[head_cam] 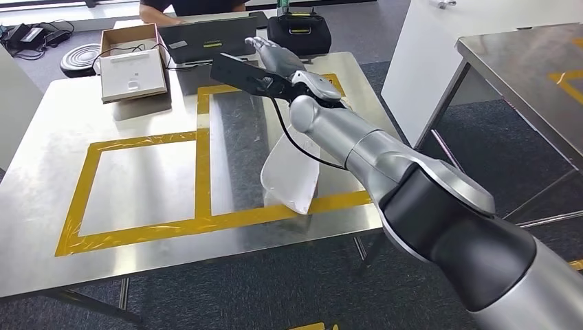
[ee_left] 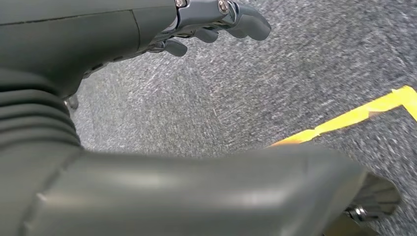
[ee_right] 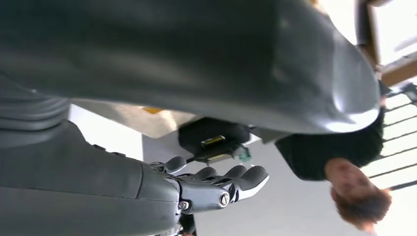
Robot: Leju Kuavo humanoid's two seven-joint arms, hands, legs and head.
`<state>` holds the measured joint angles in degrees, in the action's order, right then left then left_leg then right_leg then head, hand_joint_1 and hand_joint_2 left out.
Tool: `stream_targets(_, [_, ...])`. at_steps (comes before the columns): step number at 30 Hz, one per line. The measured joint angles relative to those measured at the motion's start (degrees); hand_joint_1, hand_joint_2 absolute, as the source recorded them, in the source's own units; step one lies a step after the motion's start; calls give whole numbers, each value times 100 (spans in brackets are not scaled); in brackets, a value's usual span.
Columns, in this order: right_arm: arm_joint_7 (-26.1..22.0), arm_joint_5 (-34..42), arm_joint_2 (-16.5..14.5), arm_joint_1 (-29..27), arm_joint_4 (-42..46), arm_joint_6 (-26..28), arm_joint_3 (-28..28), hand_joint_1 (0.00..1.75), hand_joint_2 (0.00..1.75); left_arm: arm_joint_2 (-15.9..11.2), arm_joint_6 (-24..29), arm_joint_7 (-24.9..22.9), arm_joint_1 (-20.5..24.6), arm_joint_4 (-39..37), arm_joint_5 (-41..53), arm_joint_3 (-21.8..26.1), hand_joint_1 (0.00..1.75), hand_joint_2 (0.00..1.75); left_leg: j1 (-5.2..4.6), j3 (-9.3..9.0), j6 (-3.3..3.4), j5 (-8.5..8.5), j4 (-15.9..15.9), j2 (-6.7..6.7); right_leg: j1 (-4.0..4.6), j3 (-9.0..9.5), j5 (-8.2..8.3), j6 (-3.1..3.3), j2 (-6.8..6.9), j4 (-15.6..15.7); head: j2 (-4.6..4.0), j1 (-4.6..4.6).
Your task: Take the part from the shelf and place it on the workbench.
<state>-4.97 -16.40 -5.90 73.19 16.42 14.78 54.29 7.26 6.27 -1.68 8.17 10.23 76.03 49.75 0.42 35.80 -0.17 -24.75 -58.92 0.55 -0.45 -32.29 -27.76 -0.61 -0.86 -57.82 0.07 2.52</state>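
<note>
Presently, head view: workbench (head_cam: 41,227) is brushed steel, reflective, flat, marked with yellow tape (head_cam: 201,158) in two adjoining rectangles; tape is glossy and slightly wrinkled at the corners. The part (head_cam: 292,175) is a thin white piece, smooth, curved like a shell or scoop, with a rounded lower corner; it sits on the workbench in the right-hand taped rectangle, its lower edge over the near tape line, directly beneath the silver right forearm; whether it touches the arm I cannot tell.

Right hand (head_cam: 278,55): reaches out past the part, over the far side of the bench; grey fingers (ee_right: 246,177) extended and roughly side by side, thumb apart; nothing in its grasp, nothing touched as far as the views show. A black cable loops under the wrist.

Left hand (ee_left: 216,22): hangs over grey, coarse carpet (ee_left: 246,98) with a yellow floor stripe nearby; fingers loosely bent at the tips, spread away from the thumb; empty.

Far edge of bench: shallow cardboard box (head_cam: 130,65) holding a white insert; dark laptop (head_cam: 206,38); black case (head_cam: 299,34), soft-cornered, with a handle. A person (head_cam: 199,5) in dark clothing sits behind the bench. A second steel table (head_cam: 522,62) stands to the right, well apart.
</note>
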Motion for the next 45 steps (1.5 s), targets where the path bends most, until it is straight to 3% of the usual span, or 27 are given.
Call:
stream_targets(2, [-252,231,20,115,174,9,-306,0,0,-4,34,-4,-24,0,-27,2,0,0,29,-25,43,43,61,-18,-6,-23,-62,-31,5,-61,0,6])
stream_targets(3, [-363,326,34,170,279,15,-476,0,0,-4,45,-3,-28,0,-35,3,0,0,46,-36,66,65,96,-31,-5,-88,-174,-48,10,-211,-1,16])
stream_targets(6, [-578,416,109,245,633,2,-966,0,0,-3,59,-7,-28,0,-33,4,0,0,65,-40,90,89,125,-49,-23,-545,-703,-108,24,-1245,-1,40])
stream_targets(7, [-613,398,145,230,763,-15,-1120,0,0,-3,59,-15,-28,0,-28,4,0,0,72,-37,87,90,118,-49,-38,-679,-782,-129,26,-1544,-1,40])
stream_targets(8, [-632,365,180,212,898,-33,-1274,0,0,-2,59,-25,-28,0,-21,4,0,0,85,-31,80,92,107,-48,-55,-728,-747,-150,30,-1649,-1,42])
stream_targets(9, [-644,326,210,199,1026,-48,-1414,0,0,-1,59,-38,-26,0,-14,4,0,0,103,-21,66,93,89,-48,-78,-668,-607,-174,38,-1524,-1,42])
stream_targets(11, [-668,253,253,193,1272,-80,-1651,0,0,0,59,-60,-17,2,2,4,0,0,136,11,2,91,35,-47,-129,-295,-246,-230,69,-769,-1,48])
stream_targets(12, [-683,207,266,183,1393,-111,-1745,0,0,1,61,-69,-11,4,11,4,0,0,143,30,-46,93,11,-44,-135,-141,-114,-225,61,-463,-1,51])
stream_targets(14, [-704,80,283,129,1638,-171,-1919,0,0,1,81,-76,1,8,31,4,0,0,130,64,-151,119,-18,-36,-124,-43,-49,-155,32,-200,-1,61])
stream_targets(17, [-702,-154,288,8,1956,-208,-2170,0,0,7,131,-82,2,6,45,4,0,0,140,127,-285,145,-19,-30,-112,-144,16,30,19,-197,-1,63])
stream_targets(19, [-685,-312,288,-82,2137,-199,-2306,0,0,8,156,-107,-1,4,47,4,0,0,147,272,-312,-161,-357,-37,-116,-214,100,134,32,-172,-1,60])
stream_targets(21, [-658,-453,288,-207,2308,-194,-2428,0,0,9,177,-122,-1,4,47,4,0,0,132,518,-307,-669,-1110,-39,-86,-305,178,191,34,-171,-1,56])
stream_targets(22, [-646,-514,288,-277,2383,-207,-2488,0,0,10,187,-123,-1,4,47,4,0,0,123,608,-302,-838,-1451,-39,-65,-355,217,205,34,-172,-1,55])
stream_targets(23, [-637,-568,288,-344,2448,-223,-2542,0,0,10,196,-125,-1,4,47,4,0,0,113,618,-288,-900,-1635,-39,-42,-407,258,212,34,-173,-1,55])
stream_targets(24, [-632,-614,288,-402,2505,-238,-2593,0,0,11,203,-126,-1,4,47,4,0,0,100,524,-262,-858,-1608,-39,-22,-459,299,215,34,-174,-1,55])
stream_targets(25, [-630,-647,288,-445,2561,-247,-2644,0,0,10,206,-127,0,5,47,4,0,0,84,324,-227,-744,-1376,-39,-6,-510,342,211,33,-175,-1,55])
stream_targets(28, [-632,-694,292,-490,2704,-245,-2773,0,0,-1,211,-127,13,13,47,4,0,0,6,-426,-104,-530,-310,-38,23,-620,459,160,37,-183,-1,60])
stream_targets(29, [-634,-715,295,-503,2747,-244,-2815,0,0,-4,213,-126,17,15,47,4,0,0,-20,-534,-77,-532,-126,-35,22,-635,497,129,42,-180,-1,59])
stream_targets(32, [-637,-807,300,-600,2863,-269,-2932,0,0,0,225,-92,15,15,44,4,0,0,-33,-496,15,-431,-24,-39,9,-667,578,19,53,-152,-1,54])
stream_targets(34, [-644,-876,308,-681,2933,-307,-3019,0,0,0,247,-45,14,16,34,5,0,0,-3,-409,98,-309,18,-61,2,-781,308,-41,55,-391,-1,67])
stream_targets(36, [-653,-923,313,-768,2998,-333,-3096,0,0,-3,260,-14,16,19,29,6,0,0,1,-279,144,-198,21,-81,-12,-993,-206,-85,60,-1043,-1,79])
stream_targets(37, [-660,-941,315,-837,3040,-337,-3131,0,0,-3,260,-7,13,18,30,6,0,0,1,-207,149,-144,17,-87,-15,-1076,-387,-103,61,-1393,-1,79])
stream_targets(38, [-674,-957,317,-928,3096,-337,-3169,0,0,-1,261,-3,6,17,28,7,0,0,3,-135,147,-91,11,-91,-18,-1094,-447,-115,61,-1627,-1,79])
stream_targets(39, [-698,-974,319,-1033,3166,-333,-3215,0,0,2,261,1,-1,16,23,9,0,0,6,-64,141,-41,2,-94,-22,-1024,-392,-121,61,-1683,-1,80])
stream_targets(41, [-772,-1003,321,-1242,3344,-322,-3307,0,0,7,263,16,-9,15,3,16,0,0,13,73,112,49,-30,-95,-29,-581,-137,-114,65,-1214,-1,80])
stream_targets(43, [-856,-1015,320,-1411,3550,-308,-3377,0,0,9,266,41,-11,16,-16,21,0,0,5,176,52,127,-60,-89,-5,-77,-104,-68,65,-484,-1,78])
stream_targets(45, [-928,-1019,327,-1577,3765,-292,-3438,0,0,11,268,60,-14,16,-27,22,0,0,1,206,-24,198,-60,-83,30,88,-177,15,58,-165,-1,92])
